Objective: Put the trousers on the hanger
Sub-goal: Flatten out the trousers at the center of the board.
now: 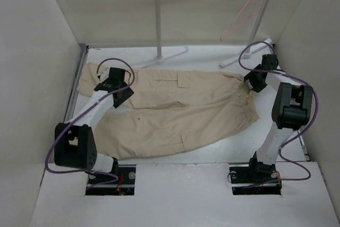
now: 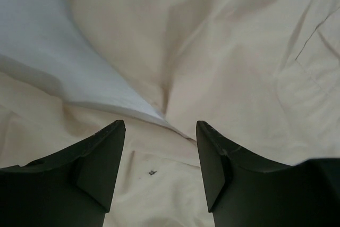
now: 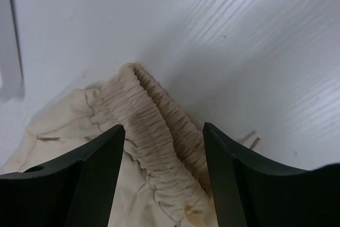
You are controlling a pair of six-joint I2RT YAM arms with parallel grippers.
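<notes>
Trousers (image 1: 175, 110) soft beige cloth, waist finely ribbed; hanger (image 1: 239, 18) thin pink wire.

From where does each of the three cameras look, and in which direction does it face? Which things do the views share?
Top: above and behind the arms, facing down and forward onto the table, trousers, rack and hanger; both whole arms show.
Left wrist: on the left arm, facing down at the fork of the trousers; its open left gripper shows.
Right wrist: on the right arm, facing down at the waistband; its open right gripper straddles it.
Shared: all views show trousers and table.
</notes>
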